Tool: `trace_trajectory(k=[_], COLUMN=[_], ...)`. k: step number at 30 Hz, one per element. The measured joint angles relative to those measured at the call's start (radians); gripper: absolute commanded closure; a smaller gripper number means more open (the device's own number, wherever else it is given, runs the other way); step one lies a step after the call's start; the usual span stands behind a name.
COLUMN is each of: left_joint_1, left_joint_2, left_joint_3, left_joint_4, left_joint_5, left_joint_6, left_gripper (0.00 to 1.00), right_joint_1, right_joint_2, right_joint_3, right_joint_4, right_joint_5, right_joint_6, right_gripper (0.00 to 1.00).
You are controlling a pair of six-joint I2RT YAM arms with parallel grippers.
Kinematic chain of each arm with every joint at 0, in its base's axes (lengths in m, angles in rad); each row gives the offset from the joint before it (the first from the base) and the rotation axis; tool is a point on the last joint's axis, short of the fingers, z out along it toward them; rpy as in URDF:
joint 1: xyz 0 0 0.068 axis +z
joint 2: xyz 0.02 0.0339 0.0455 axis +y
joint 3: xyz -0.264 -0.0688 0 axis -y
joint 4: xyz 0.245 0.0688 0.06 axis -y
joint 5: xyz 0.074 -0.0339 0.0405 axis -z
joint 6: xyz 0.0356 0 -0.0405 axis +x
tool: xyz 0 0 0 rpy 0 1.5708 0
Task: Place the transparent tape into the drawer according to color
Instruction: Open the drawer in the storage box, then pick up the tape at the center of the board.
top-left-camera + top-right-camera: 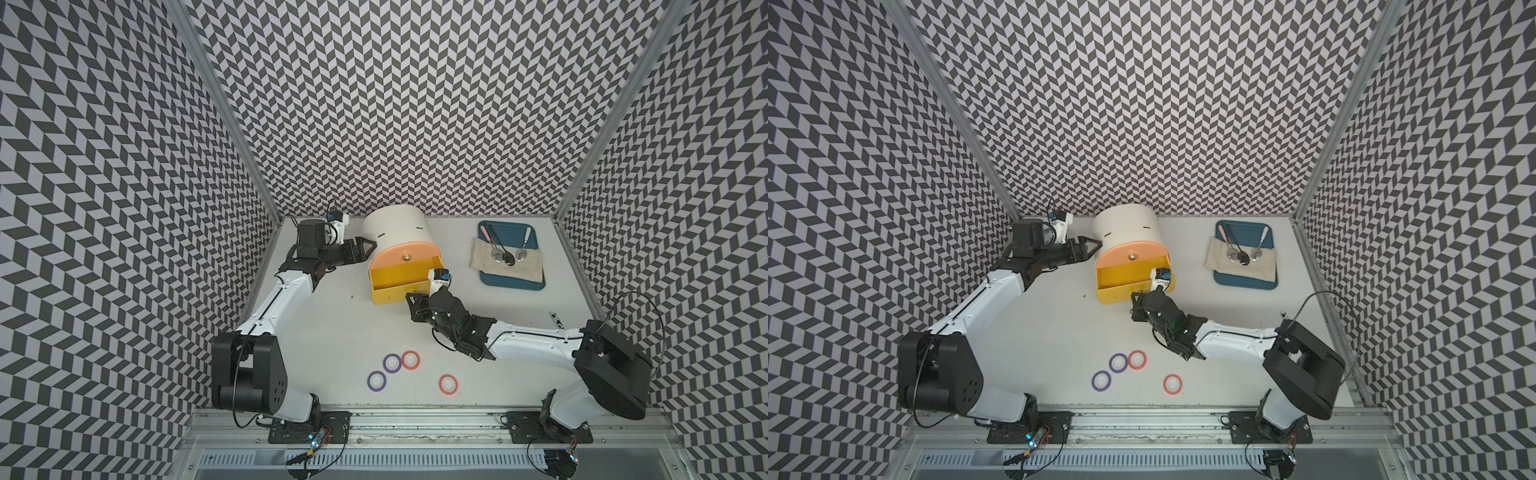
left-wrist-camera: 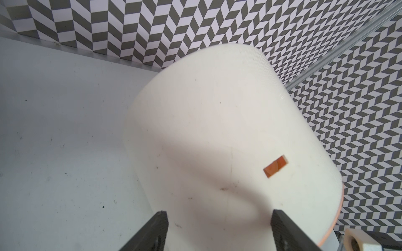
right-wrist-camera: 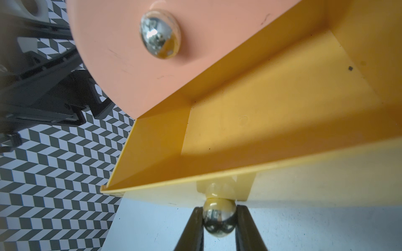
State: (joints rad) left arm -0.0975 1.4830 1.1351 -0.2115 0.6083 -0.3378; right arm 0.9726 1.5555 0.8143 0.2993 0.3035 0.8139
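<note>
Right wrist view: right gripper [image 3: 219, 214] pinches the yellow drawer knob [image 3: 219, 222], left gripper [image 1: 368, 248] gapes beside the cabinet [image 1: 399, 228]; I count two purple tapes [image 1: 392, 363] [image 1: 376, 381], two red tapes [image 1: 410, 360] [image 1: 448, 384].

- White tabletop [image 1: 324, 328] was scuffed with a few dark specks, and patterned walls closed it in on three sides.
- White cabinet [image 1: 399, 230] stood at back centre, its yellow drawer [image 1: 388, 297] pulled out over the tabletop.
- Blue tray [image 1: 513, 286] sat back right, well apart from the cabinet. A beige cloth [image 1: 528, 266] lay across it, spilling past the rim on the cabinet side.
- At front centre, a purple tape ring [image 1: 392, 363] lay flat, touching or just beside a red tape ring [image 1: 410, 360].
- Second purple tape ring [image 1: 376, 381] lay flat just beside the first, nearer the front edge.
- Second red tape ring [image 1: 448, 384] lay flat on its own, near the others on the right.
- Small pale object [image 1: 555, 319] lay by the right wall, too small to identify.
</note>
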Motion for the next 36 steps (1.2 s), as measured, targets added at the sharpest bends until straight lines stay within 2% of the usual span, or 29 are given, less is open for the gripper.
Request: trace_trajectory(k=[7, 8, 12, 14, 17, 21, 22, 28, 31, 36], left_joint_1=[0.0, 0.0, 0.0, 0.0, 0.0, 0.0, 0.0, 0.001, 0.007, 0.029], left_joint_2=[0.0, 0.0, 0.0, 0.0, 0.0, -0.001, -0.001, -0.019, -0.032, -0.083], left_joint_3=[0.0, 0.0, 0.0, 0.0, 0.0, 0.0, 0.0, -0.01, -0.015, -0.057], left_joint_4=[0.0, 0.0, 0.0, 0.0, 0.0, 0.0, 0.0, 0.0, 0.002, 0.013], left_joint_5=[0.0, 0.001, 0.003, 0.006, 0.007, 0.008, 0.008, 0.011, 0.017, 0.024], left_joint_6=[0.0, 0.0, 0.0, 0.0, 0.0, 0.0, -0.001, -0.004, -0.008, -0.024], left_gripper=[0.21, 0.21, 0.2, 0.2, 0.2, 0.18, 0.18, 0.14, 0.11, 0.07], right_joint_1=[0.009, 0.011, 0.016, 0.021, 0.034, 0.048, 0.05, 0.053, 0.053, 0.053], right_joint_2=[-0.01, -0.01, -0.012, -0.02, -0.047, -0.095, -0.105, -0.174, -0.209, -0.263], right_joint_3=[-0.009, -0.013, -0.015, -0.015, -0.015, -0.015, -0.015, -0.014, -0.013, -0.013], right_joint_4=[-0.011, -0.011, -0.012, -0.017, -0.029, -0.053, -0.063, -0.198, -0.293, -0.458], right_joint_5=[0.005, 0.005, 0.008, 0.012, 0.014, 0.011, 0.01, -0.066, -0.115, -0.183], right_joint_6=[0.006, 0.007, 0.008, 0.005, 0.004, -0.002, -0.002, -0.056, -0.098, -0.166], right_gripper=[1.0, 0.95, 0.6, 0.51, 0.43, 0.43, 0.3, 0.11, 0.07, 0.06])
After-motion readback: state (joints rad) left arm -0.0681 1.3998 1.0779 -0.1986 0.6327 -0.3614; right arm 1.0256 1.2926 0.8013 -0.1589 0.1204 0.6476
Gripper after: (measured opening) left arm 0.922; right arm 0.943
